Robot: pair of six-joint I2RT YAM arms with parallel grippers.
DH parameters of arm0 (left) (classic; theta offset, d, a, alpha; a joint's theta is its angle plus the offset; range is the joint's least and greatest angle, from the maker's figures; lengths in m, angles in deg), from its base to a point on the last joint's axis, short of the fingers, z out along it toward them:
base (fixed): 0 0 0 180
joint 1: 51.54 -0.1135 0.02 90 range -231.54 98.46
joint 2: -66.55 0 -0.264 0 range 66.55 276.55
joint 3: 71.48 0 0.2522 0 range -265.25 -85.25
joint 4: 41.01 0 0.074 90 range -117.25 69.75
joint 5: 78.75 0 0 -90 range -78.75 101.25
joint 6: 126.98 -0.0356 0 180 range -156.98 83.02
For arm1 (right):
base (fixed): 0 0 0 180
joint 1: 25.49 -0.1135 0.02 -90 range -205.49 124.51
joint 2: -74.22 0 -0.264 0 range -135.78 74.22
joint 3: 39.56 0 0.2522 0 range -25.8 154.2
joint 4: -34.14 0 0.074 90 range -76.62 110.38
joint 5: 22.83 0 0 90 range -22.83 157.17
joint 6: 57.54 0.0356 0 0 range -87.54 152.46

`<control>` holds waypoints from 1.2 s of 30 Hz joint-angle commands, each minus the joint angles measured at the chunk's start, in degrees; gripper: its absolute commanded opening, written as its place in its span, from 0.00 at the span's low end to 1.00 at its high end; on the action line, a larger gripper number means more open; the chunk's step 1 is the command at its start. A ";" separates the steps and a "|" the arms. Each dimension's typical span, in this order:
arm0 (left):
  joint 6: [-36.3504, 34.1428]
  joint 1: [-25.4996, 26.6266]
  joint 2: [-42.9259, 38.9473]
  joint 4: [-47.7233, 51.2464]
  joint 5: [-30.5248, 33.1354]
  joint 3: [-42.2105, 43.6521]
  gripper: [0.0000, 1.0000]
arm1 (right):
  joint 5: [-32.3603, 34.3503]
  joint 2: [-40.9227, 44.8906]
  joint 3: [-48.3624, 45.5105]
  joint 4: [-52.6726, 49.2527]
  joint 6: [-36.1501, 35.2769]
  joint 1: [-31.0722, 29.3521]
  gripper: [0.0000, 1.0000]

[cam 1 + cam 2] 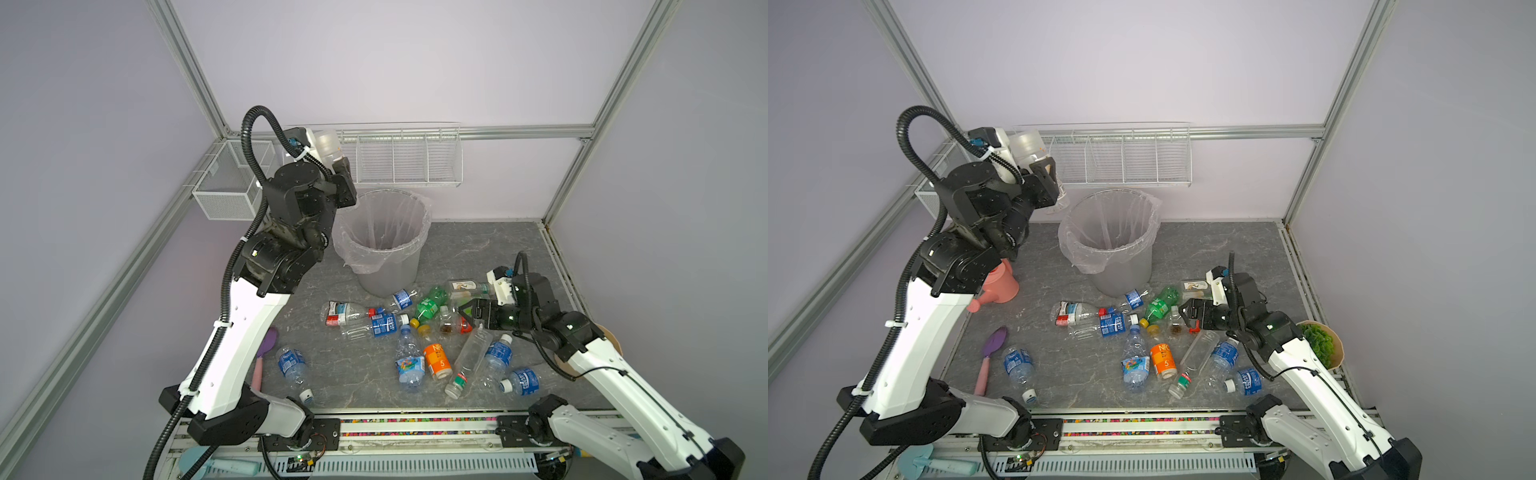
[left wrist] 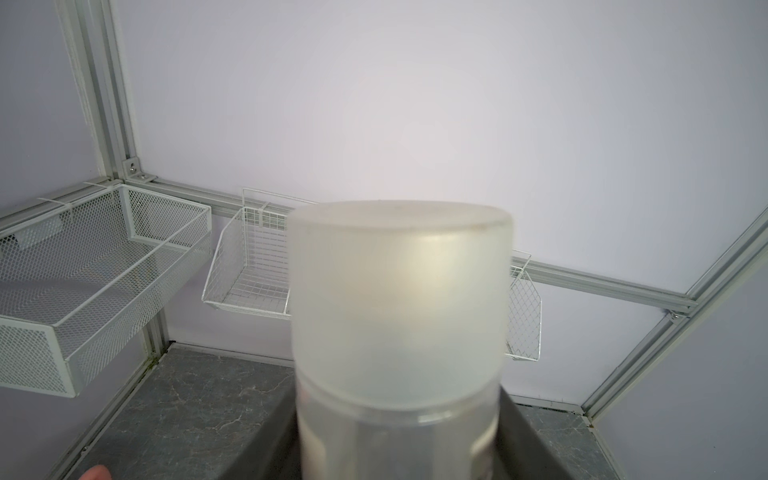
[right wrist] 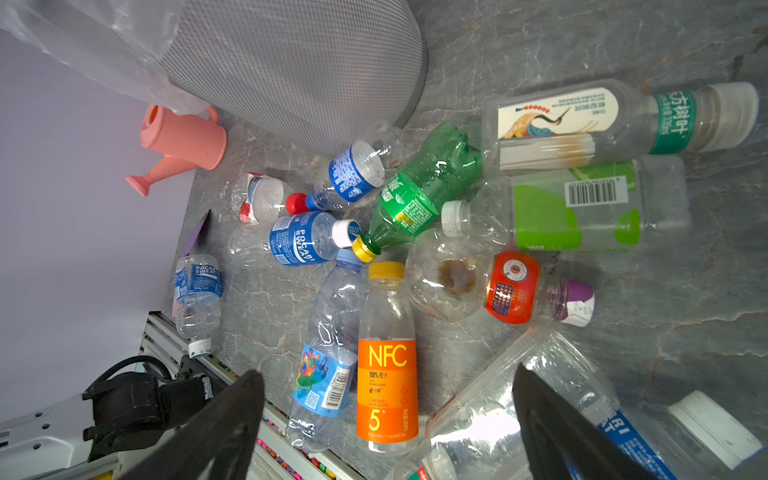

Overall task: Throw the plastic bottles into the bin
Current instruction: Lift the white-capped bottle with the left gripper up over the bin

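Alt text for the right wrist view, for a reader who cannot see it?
The open right gripper hangs above a dozen or so plastic bottles scattered on the grey table, among them an orange NFC bottle. The grey bin and a pink watering can stand beyond them.

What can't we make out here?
- Left wrist view: blurred frosted translucent plastic bottle fills the middle, hiding part of the wire basket behind it.
- Both top views: round grey translucent bin: near wall hides part of its floor.
- Right wrist view: frame edge cuts off a white-capped clear bottle.
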 commanded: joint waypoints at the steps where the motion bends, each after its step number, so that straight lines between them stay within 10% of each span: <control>1: -3.72 0.14 2.85 -2.93 0.10 -2.10 0.00 | 1.01 1.36 -1.56 -1.19 0.04 -0.36 0.96; 30: -0.44 -5.53 22.42 6.66 -6.42 -3.71 0.01 | 2.39 5.04 -2.43 -3.54 0.13 -0.31 0.96; 31: -0.72 -5.60 22.96 7.65 -7.04 -4.65 0.13 | 2.33 5.08 -2.35 -3.62 0.11 -0.35 0.96; 33: -2.49 -6.04 25.74 13.70 -12.45 -10.58 0.96 | 2.33 5.22 -2.09 -3.82 0.13 -0.28 0.96; 36: -1.51 -6.23 34.16 28.38 -11.57 -27.88 0.99 | 2.41 5.26 -1.61 -4.06 0.04 -0.34 0.96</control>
